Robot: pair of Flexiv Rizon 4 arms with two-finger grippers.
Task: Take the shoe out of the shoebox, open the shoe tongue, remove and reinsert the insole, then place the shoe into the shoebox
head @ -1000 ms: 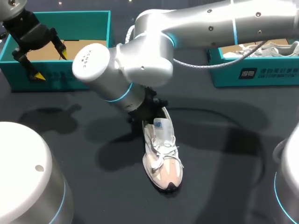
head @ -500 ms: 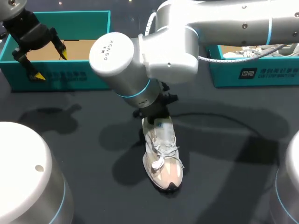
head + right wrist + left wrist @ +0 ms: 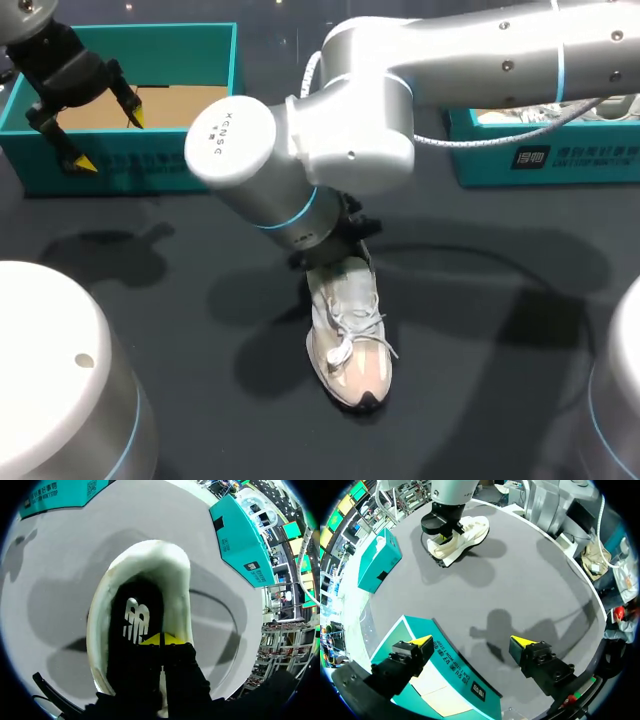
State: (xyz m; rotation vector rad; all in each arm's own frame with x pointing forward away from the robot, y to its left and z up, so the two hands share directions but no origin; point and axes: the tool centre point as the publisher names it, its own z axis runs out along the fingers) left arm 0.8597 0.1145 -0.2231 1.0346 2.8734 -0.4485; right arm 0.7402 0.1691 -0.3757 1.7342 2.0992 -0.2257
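Inside shoe [image 3: 176, 582]: right hand [image 3: 161, 639], tips together

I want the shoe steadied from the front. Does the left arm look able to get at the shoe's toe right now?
Probably yes. The left pincer hangs open by the teal shoebox, bare table lies between it and the shoe, and the right pincer occupies only the heel opening.

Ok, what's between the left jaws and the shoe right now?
Just the front wall of the teal shoebox, then bare table all the way to the shoe. The left wrist view shows it.
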